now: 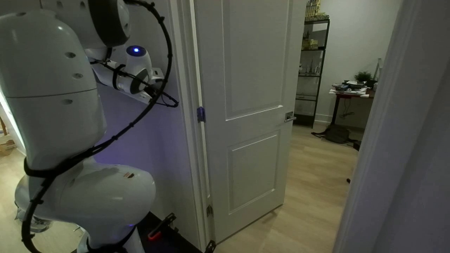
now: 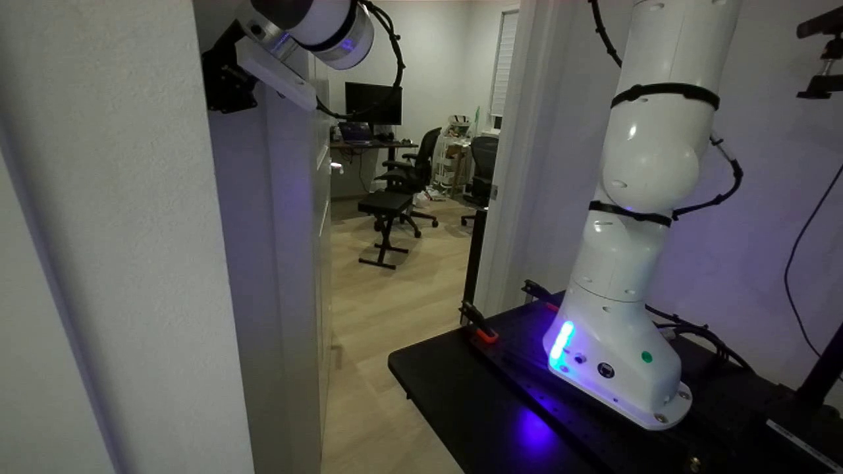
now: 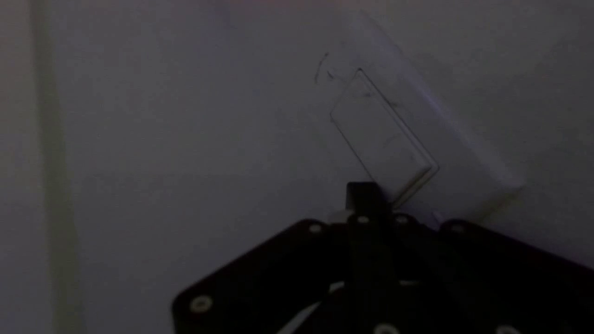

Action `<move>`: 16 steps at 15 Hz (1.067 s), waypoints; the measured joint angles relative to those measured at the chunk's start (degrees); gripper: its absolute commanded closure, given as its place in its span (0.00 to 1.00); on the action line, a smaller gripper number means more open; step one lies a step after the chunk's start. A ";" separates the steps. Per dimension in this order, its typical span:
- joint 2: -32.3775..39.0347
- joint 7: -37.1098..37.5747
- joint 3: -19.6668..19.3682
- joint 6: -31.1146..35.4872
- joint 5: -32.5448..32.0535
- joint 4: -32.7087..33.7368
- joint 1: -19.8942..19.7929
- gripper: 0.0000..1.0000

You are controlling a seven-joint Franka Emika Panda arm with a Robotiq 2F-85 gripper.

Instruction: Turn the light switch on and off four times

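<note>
The light switch (image 3: 385, 134) is a white rocker in a white wall plate (image 3: 457, 139). It appears tilted and dim in the wrist view. My gripper (image 3: 366, 197) is shut, with its fingertips together and nothing visible between them. The tips overlap the lower corner of the rocker in the picture; I cannot tell whether they press on it. The black gripper also shows in an exterior view (image 2: 227, 76), raised high near a wall edge. The switch does not show in either exterior view.
A white door (image 1: 253, 88) stands open beside the arm, with its frame (image 1: 184, 105) close to the wrist. The arm's base stands on a black table (image 2: 454, 388) with clamps (image 2: 479, 324). A wall (image 2: 125, 230) edges close to the gripper. A black cable (image 1: 130, 126) loops along the arm.
</note>
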 measured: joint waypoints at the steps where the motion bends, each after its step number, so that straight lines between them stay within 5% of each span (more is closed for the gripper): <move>1: 0.04 -1.05 0.00 -0.89 1.21 0.37 -0.09 1.00; 16: 0.26 -4.90 0.03 -16.53 1.43 2.97 -1.31 1.00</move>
